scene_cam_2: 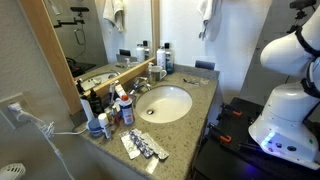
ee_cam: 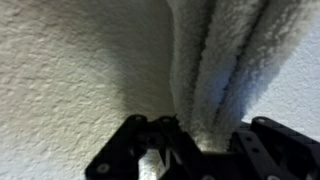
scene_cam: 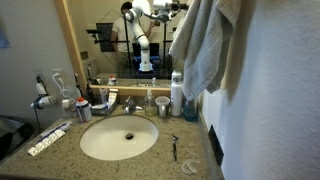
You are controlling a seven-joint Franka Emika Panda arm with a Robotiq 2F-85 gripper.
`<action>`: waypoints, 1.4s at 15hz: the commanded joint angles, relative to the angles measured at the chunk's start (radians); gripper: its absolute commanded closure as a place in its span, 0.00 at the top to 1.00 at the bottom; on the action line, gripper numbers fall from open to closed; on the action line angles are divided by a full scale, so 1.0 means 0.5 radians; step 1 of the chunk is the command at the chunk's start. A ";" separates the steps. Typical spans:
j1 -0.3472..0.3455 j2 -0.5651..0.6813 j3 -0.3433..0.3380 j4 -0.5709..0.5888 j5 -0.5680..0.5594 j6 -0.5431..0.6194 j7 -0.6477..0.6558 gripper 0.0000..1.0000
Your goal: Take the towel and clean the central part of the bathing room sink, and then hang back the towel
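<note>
Pale grey-white terry towel (scene_cam: 200, 45) is draped high at the wall (scene_cam: 270, 100) in both exterior views, well above the oval off-white sink (scene_cam: 120, 140). Wrist view: black gripper (ee_cam: 200, 142) is clamped on a towel fold, presumably for unhooking or rehanging.

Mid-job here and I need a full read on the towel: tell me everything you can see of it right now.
The towel is pale grey-white terry cloth, and it looks thick and fluffy in the wrist view. It hangs in long soft folds high up against the textured white wall, beside the mirror. What it hangs from is not visible. The claw is shut on a bunched fold of it.
</note>
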 commanded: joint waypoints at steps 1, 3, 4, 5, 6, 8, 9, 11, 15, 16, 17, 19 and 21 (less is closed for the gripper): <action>0.057 -0.011 -0.012 -0.015 0.038 -0.034 0.001 0.06; 0.079 -0.008 -0.019 -0.006 0.053 -0.029 0.007 0.06; 0.089 -0.008 -0.022 0.000 0.068 -0.031 0.007 0.06; 0.094 -0.008 -0.022 0.005 0.084 -0.031 0.010 0.06; 0.102 -0.007 -0.022 0.011 0.105 -0.030 0.012 0.06; 0.112 -0.007 -0.022 0.030 0.148 -0.026 0.020 0.06; 0.117 -0.004 -0.024 0.041 0.171 -0.023 0.021 0.06; 0.128 0.003 -0.029 0.065 0.229 -0.027 0.026 0.06; 0.121 0.022 -0.029 0.092 0.331 -0.039 0.016 0.06; 0.117 0.028 -0.028 0.089 0.350 -0.043 0.010 0.06; 0.112 0.033 -0.026 0.086 0.359 -0.048 0.006 0.06; 0.125 0.066 -0.027 0.087 0.378 -0.073 -0.019 0.06; 0.130 0.089 -0.028 0.091 0.388 -0.091 -0.027 0.06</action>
